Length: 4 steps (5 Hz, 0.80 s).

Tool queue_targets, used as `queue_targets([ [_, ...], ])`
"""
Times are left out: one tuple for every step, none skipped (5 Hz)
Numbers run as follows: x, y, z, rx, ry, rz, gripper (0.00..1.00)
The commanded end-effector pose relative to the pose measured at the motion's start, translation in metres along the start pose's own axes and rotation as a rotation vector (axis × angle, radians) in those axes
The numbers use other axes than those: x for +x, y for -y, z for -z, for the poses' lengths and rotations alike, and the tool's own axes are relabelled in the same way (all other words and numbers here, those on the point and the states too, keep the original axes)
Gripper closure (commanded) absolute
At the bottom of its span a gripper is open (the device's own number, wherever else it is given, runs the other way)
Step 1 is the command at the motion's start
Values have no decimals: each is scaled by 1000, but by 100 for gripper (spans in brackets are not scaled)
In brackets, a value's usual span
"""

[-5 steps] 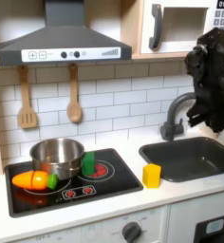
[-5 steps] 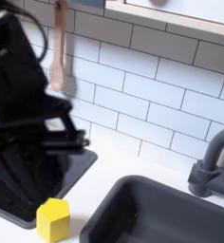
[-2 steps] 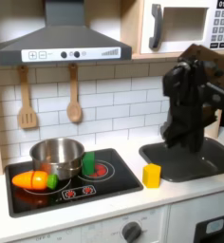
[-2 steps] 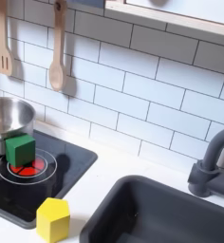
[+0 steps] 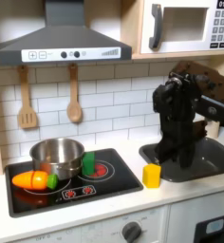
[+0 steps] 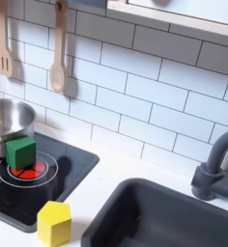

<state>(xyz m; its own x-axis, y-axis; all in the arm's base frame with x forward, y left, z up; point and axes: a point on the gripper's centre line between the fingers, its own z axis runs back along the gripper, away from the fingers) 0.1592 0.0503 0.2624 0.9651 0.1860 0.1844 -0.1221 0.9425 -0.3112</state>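
Yellow block (image 5: 152,175) sits untouched on counter between hob (image 5: 71,180) and sink (image 5: 201,157). My gripper (image 5: 185,159) hangs just above-right, holding nothing; jaw width I cannot tell. Grasp not yet made.

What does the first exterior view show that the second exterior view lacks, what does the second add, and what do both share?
First exterior view: the arm over the sink, a carrot on the stove's front left, the hood and the microwave.
Second exterior view: the faucet at the sink's back edge.
Both exterior views: the pot, the green block on the burner, the yellow block on the counter, the sink, and the hanging spoon and spatula.
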Motion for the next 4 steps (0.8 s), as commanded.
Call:
queue_targets([
  [3, -3, 17, 51, 8, 7, 100],
  [10, -2, 27, 57, 14, -7, 100],
  [18, -1, 35, 63, 24, -14, 100],
  [29, -1, 43, 76, 21, -29, 100],
])
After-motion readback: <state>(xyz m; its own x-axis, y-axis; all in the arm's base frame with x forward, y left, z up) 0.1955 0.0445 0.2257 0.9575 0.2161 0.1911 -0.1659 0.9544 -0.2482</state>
